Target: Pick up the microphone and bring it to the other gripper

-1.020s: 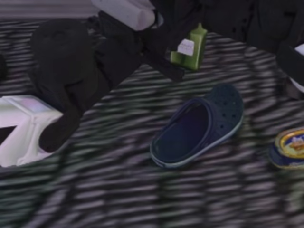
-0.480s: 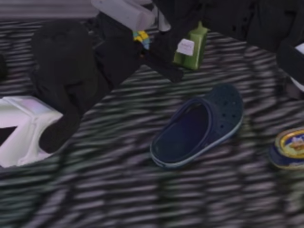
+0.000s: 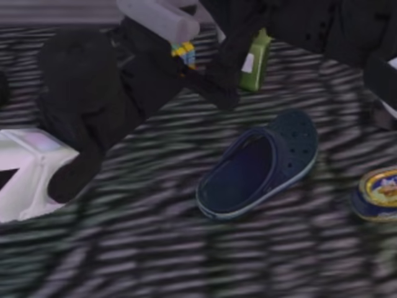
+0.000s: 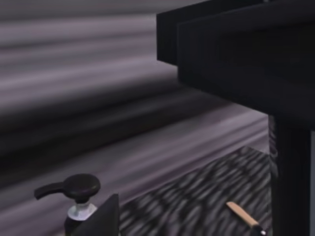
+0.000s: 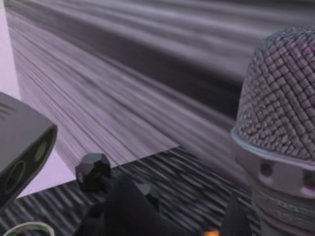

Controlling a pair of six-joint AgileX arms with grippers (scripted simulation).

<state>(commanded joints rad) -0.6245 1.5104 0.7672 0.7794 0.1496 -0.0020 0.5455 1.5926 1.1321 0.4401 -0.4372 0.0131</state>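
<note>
**Microphone up beside the right gripper, both arms at the far middle of the table**

Right wrist view: the microphone [image 5: 278, 123] fills the near field, its silver-grey mesh head and collar close to the lens, handle running down out of the picture. It stands off the table and beside the right gripper, outside the gap between its fingers; the fingers are apart, their tips dark at the bottom edge.

Top view: the right arm [image 3: 298, 25] reaches in from the upper right; its gripper end sits at the far middle, just beside the green pump bottle [image 3: 254, 62]. The microphone cannot be picked out here among the black parts.

The left arm [image 3: 93, 93] stretches from the left side toward the same spot, its left gripper [image 3: 211, 87] near the bottle. Whether its fingers are apart or together cannot be told. Left wrist view shows black gripper body, the bottle's pump top [image 4: 74, 189], striped tabletop and a tan handle with a dark tip.

A blue clog [image 3: 257, 164] lies at mid-table, well apart from both grippers. A round tin [image 3: 378, 194] sits at the right edge.
</note>
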